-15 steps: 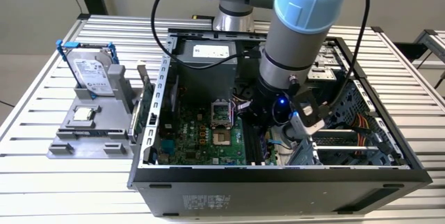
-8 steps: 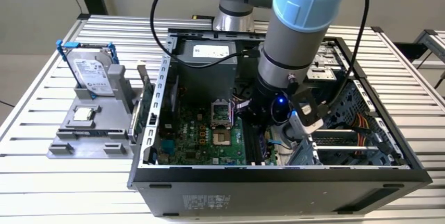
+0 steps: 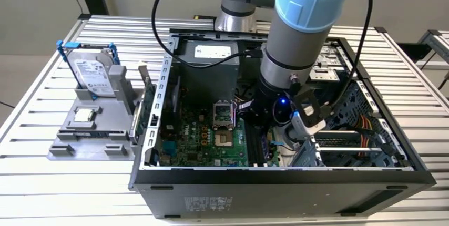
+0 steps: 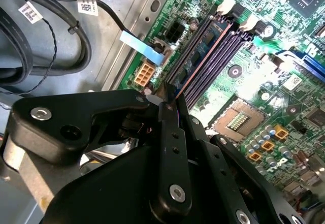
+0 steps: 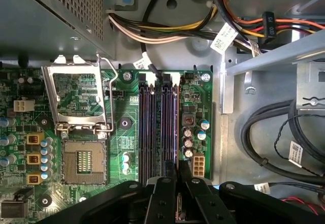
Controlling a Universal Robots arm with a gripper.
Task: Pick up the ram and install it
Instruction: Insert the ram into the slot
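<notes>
The ram (image 4: 205, 51) is a thin blue-green stick seen edge-on, lying along the outermost of the long black memory slots (image 5: 152, 127) on the green motherboard (image 3: 203, 142). In both wrist views my gripper (image 4: 171, 98) has its black fingers (image 5: 163, 193) closed together over the near end of the ram (image 5: 175, 127). Whether the stick is fully seated in the slot I cannot tell. In the exterior view the arm's wrist (image 3: 270, 108) reaches down inside the open computer case (image 3: 281, 184), above the slots.
The open CPU socket (image 5: 84, 158) with its raised metal frame (image 5: 76, 94) lies beside the slots. Cable bundles (image 5: 284, 132) and a drive cage (image 3: 350, 147) crowd the other side. A power supply (image 3: 210, 52) sits at the back. A hard drive (image 3: 94, 73) stands in a grey holder outside the case.
</notes>
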